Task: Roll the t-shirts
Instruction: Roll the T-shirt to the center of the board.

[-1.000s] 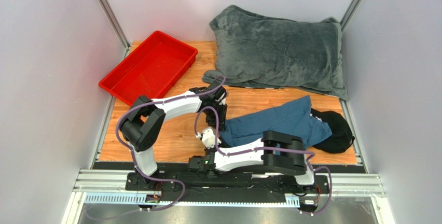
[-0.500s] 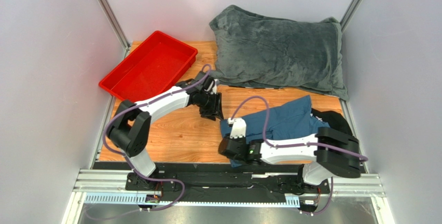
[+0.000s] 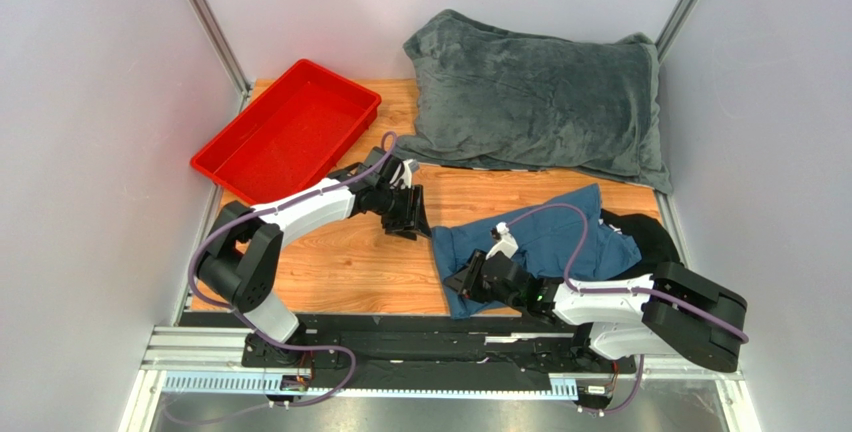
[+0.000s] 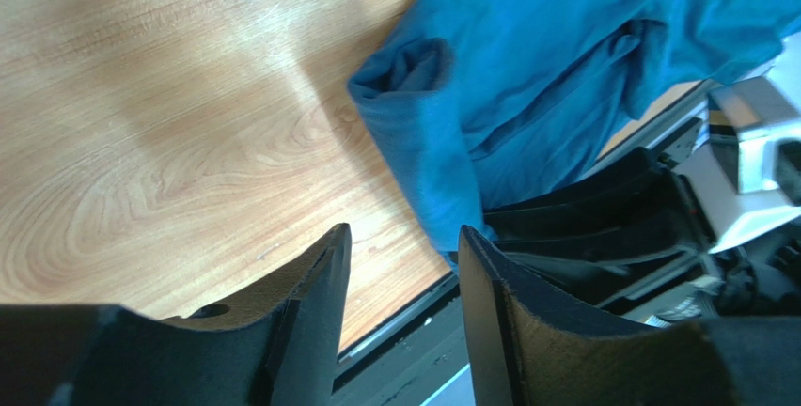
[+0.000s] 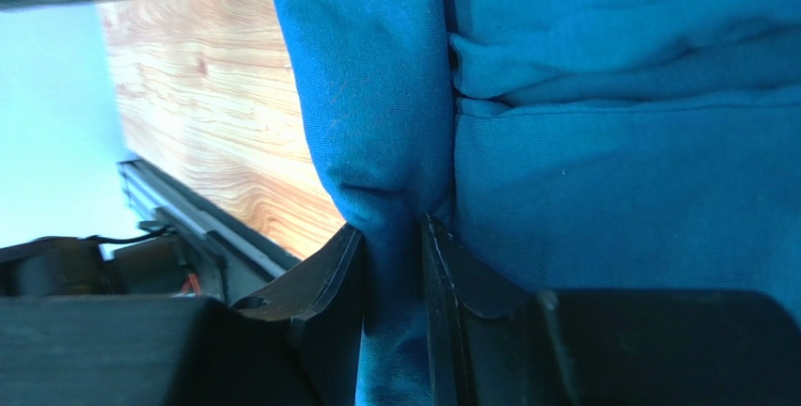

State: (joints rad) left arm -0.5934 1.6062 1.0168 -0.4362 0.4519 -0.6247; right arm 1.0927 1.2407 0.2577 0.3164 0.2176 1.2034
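A dark teal t-shirt (image 3: 560,237) lies crumpled on the wooden table right of centre. In the left wrist view the t-shirt (image 4: 536,68) shows a folded corner. My right gripper (image 3: 462,280) is at its near left edge. In the right wrist view the right gripper (image 5: 390,232) is shut on a pinched fold of the t-shirt (image 5: 611,171). My left gripper (image 3: 410,222) hovers just left of the shirt, apart from it. In its own view the left gripper (image 4: 404,237) stands open with nothing between the fingers.
A black garment (image 3: 655,242) lies against the teal shirt's right end. A large grey plush blanket (image 3: 540,102) covers the back right. A red tray (image 3: 290,132) sits at the back left. The table's near edge and rail (image 3: 440,337) run below the shirt.
The left gripper opened, let go of the shirt's edge and rose a little. The right arm swung right, its gripper still pinching the shirt's near left edge.
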